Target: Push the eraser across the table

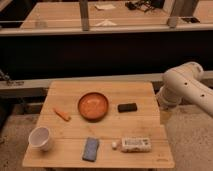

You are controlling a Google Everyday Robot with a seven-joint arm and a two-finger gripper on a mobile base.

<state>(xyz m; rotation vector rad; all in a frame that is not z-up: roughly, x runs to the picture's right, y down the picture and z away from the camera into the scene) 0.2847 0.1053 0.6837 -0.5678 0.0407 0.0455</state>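
Closest to the front edge lies a flat blue rectangular pad (90, 149), and at its 3 o'clock sit a small white lump (114, 144) and a white printed packet (136, 144). At 9 o'clock from the pad stands a white paper cup (41, 138). On the pale wooden table (100, 126), a round orange-red bowl (93, 106) holds the middle, with an orange carrot piece (62, 114) at its 9 o'clock.

The black rectangular block (127, 107) at the bowl's 3 o'clock is, by my reading, the eraser; it lies flat and apart from the bowl. The white robot arm (182, 85) bends in from 3 o'clock, and the gripper (165, 113) hangs off the table's right edge, well short of the block — wide or narrow, I cannot tell.

The push looks not yet begun. Next calls for lowering beside the block and sweeping it clear of the bowl.
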